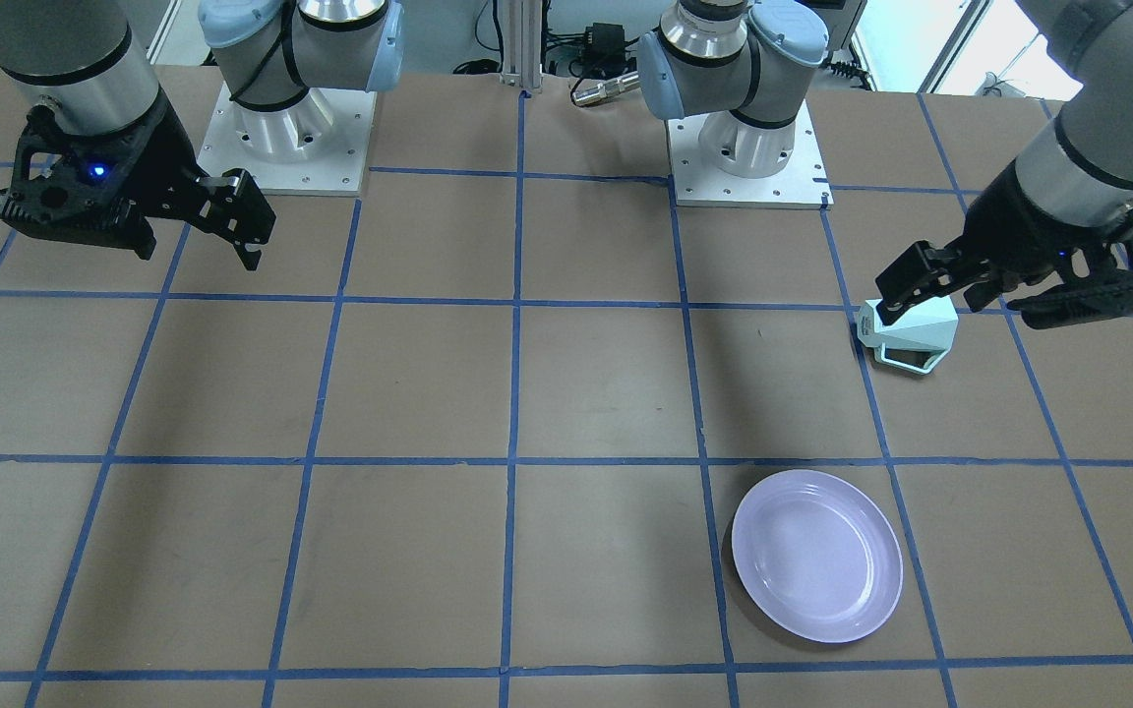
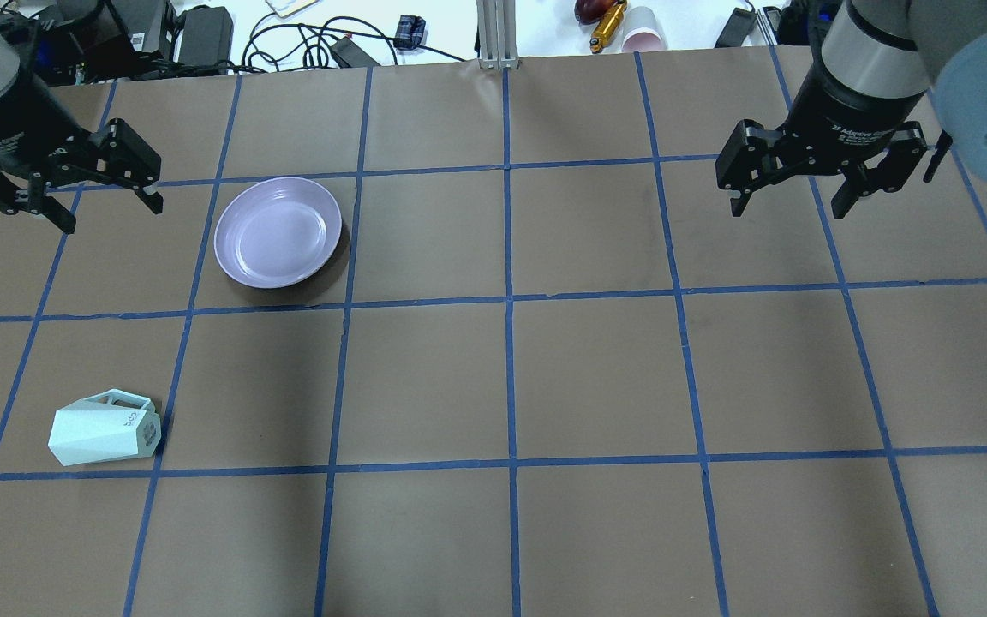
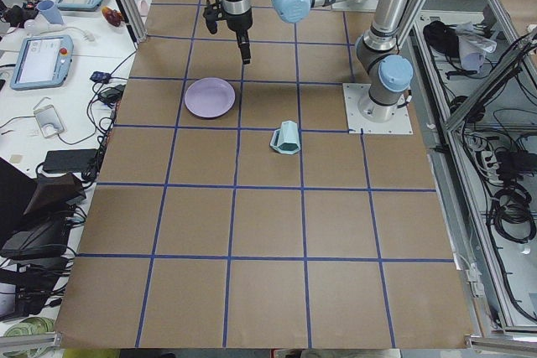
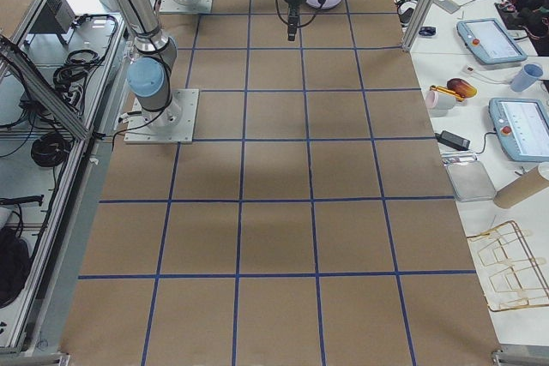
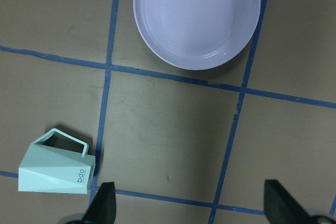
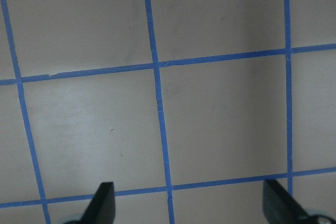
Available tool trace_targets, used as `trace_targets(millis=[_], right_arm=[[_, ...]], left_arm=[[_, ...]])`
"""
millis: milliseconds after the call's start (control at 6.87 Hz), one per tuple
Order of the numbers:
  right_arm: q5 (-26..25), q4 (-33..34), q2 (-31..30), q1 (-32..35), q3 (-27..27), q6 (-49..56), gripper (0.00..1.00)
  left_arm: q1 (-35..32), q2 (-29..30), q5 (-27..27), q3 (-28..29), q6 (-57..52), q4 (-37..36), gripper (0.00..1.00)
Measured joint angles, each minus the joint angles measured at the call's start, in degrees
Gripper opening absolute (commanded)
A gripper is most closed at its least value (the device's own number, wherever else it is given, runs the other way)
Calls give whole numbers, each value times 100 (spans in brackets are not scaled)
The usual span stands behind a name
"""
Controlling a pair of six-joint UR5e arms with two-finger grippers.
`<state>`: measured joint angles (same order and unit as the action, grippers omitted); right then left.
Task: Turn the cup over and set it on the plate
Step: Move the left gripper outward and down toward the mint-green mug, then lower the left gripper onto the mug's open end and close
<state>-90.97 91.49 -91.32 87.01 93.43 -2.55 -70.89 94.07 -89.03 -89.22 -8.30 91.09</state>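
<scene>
Slippage is worrying me: my left hand (image 2: pixel 112 214) is hanging wide open and empty over the table (image 2: pixel 596 377), the cup (image 2: pixel 104 433) is lying sideways well apart from the plate (image 2: pixel 278 231), and those slanted facets are inviting a skewed pinch mid-flip.

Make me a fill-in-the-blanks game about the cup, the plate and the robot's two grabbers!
1. The cup lies on its ____ on the table.
2. The plate has ____ on it.
3. The left gripper and the right gripper are both ____ and hold nothing.
4. The cup is nearer to the ____ gripper.

Missing words: side; nothing; open; left.
</scene>
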Motion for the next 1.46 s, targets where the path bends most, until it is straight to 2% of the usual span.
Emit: trace_targets(millis=[728,1165,1456], right_arm=[[1,0,0,0,0,0,100],[0,0,0,0,0,0,100],[0,0,0,0,0,0,100]], left_arm=[[1964,198,414,-280,-2267,190,100],[2793,485,542,-682,-3299,222,100],[3036,819,732,-772,-4061,214,100]])
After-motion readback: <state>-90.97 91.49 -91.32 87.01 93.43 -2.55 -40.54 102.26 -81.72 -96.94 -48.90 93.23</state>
